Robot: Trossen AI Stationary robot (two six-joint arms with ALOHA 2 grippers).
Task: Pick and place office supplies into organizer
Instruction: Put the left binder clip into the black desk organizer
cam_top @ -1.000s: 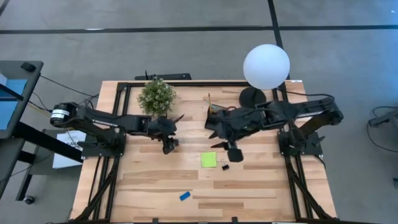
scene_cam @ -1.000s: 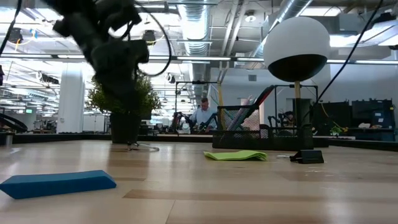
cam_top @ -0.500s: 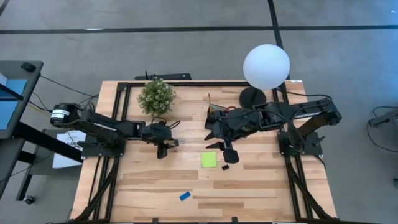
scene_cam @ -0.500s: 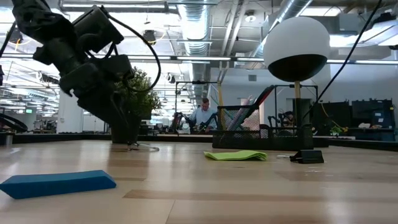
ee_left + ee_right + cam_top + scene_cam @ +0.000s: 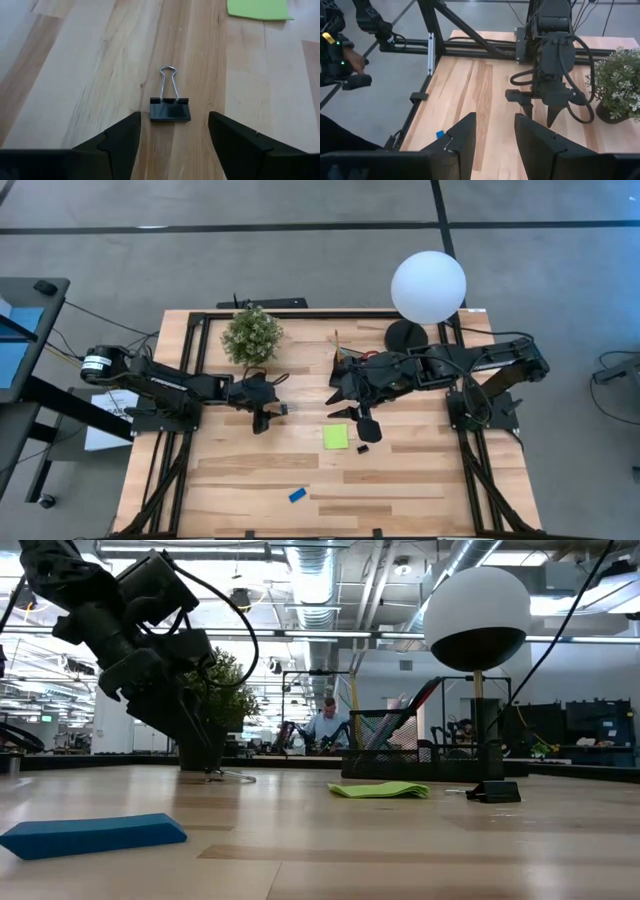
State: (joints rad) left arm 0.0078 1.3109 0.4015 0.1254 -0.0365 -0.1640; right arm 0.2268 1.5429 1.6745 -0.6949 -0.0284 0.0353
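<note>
A black binder clip (image 5: 170, 110) lies flat on the wooden table, its wire handle pointing away from my left gripper (image 5: 173, 116). That gripper is open and low over the table (image 5: 263, 418), one finger on either side of the clip without touching it. My right gripper (image 5: 495, 117) hangs open and empty above the table (image 5: 362, 425), near the lime-green sticky-note pad (image 5: 336, 437). The black mesh organizer (image 5: 395, 745) stands at the far side, partly under the right arm. A blue eraser (image 5: 297, 495) and another small black clip (image 5: 362, 448) lie on the table.
A green potted plant (image 5: 251, 335) stands just beyond the left gripper. A lamp with a white globe (image 5: 428, 287) and round black base (image 5: 405, 335) stands at the far right. Bare wood lies between the pad and the eraser. A person sits in the room behind (image 5: 325, 725).
My left gripper has come down toward the table and drawn back a little toward the table's left edge, and now stands low with its fingers around the binder clip. The clip has stayed where it was.
</note>
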